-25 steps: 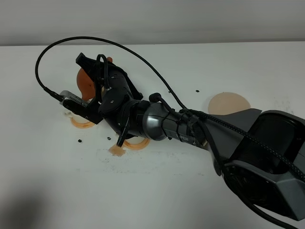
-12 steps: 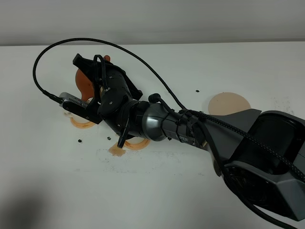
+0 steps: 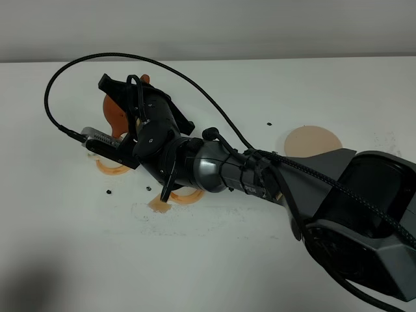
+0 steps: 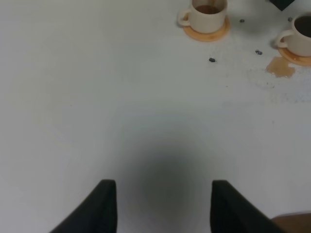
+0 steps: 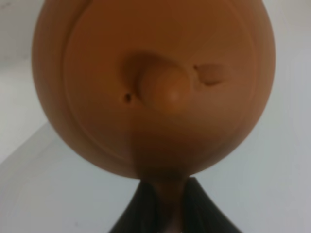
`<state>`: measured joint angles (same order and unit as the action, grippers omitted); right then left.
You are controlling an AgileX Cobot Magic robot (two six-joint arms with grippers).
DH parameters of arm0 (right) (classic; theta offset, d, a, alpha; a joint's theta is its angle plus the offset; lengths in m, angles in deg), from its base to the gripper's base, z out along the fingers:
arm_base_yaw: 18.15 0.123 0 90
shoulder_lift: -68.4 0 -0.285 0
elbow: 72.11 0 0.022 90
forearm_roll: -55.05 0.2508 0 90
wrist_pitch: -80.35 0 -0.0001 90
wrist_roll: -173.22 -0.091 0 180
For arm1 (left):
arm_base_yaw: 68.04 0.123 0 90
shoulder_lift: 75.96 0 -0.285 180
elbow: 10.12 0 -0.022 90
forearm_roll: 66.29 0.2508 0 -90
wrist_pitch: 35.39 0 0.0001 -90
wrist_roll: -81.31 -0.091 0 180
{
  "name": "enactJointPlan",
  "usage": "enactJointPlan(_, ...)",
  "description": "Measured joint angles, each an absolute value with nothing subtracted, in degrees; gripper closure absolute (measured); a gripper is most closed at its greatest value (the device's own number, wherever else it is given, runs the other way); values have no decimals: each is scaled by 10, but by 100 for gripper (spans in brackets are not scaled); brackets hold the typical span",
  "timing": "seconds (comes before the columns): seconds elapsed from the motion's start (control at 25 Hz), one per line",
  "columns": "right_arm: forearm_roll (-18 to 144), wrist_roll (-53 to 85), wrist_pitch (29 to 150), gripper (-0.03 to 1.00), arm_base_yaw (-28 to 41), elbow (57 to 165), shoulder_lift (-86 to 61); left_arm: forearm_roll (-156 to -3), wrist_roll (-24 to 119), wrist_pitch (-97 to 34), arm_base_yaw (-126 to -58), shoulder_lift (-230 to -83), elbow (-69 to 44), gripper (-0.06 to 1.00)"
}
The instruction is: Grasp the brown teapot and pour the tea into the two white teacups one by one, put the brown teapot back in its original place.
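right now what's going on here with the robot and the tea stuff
The right claw is shut on the handle of the brown teapot, holding it lifted near the two white teacups on their orange coasters. One cup shows tea inside, and a small tea puddle lies beside the other's coaster. The pale round coaster, where the teapot belongs, sits bare. The left claw hangs open over the table, holding nothing.

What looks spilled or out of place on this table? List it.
A brownish puddle lies on the table beside the orange coaster under one white teacup. It looks like tea that missed the cup. Dark specks dot the surface nearby. Nothing else stands out.
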<state>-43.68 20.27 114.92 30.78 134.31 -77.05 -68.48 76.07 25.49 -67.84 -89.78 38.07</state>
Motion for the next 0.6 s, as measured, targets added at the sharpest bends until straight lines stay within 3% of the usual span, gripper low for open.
enactJointPlan(0.6, -437, 237, 1149, 85, 310, 1343, -771, -685, 761, 255, -678, -898, 381, 48)
